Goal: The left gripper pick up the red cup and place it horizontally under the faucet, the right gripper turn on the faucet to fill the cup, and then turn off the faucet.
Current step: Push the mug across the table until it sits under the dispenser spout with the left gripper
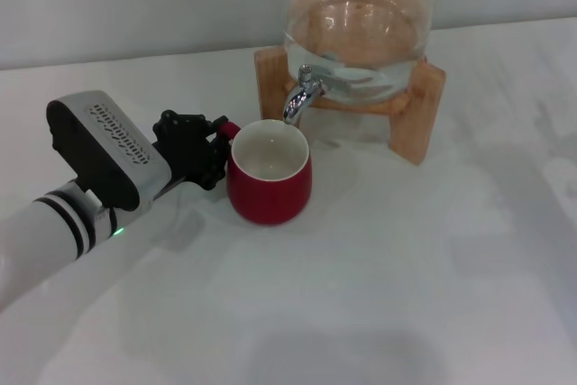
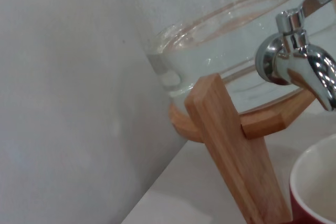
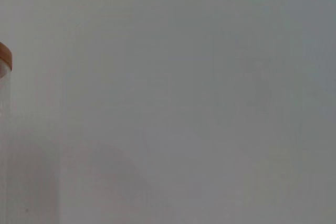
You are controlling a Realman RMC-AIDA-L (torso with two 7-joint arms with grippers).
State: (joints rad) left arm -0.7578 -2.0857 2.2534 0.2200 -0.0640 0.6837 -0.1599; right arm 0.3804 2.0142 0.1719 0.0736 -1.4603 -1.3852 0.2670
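The red cup [image 1: 269, 178] stands upright on the white table, white inside showing, with its rim just below and in front of the faucet [image 1: 302, 95]. My left gripper [image 1: 215, 140] comes in from the left and is shut on the cup's small handle [image 1: 228, 130]. The left wrist view shows the chrome faucet [image 2: 294, 61] close by and a bit of the cup's rim [image 2: 315, 182] under its spout. The faucet's lever points back toward the glass. No water runs from the spout. The right gripper is out of view.
The clear glass dispenser [image 1: 356, 15] holds water and sits on a wooden stand [image 1: 416, 114] behind the cup. A stand leg [image 2: 231, 145] is close to the cup. A grey wall runs behind the table. The right wrist view shows wall and the dispenser's edge [image 3: 4, 77].
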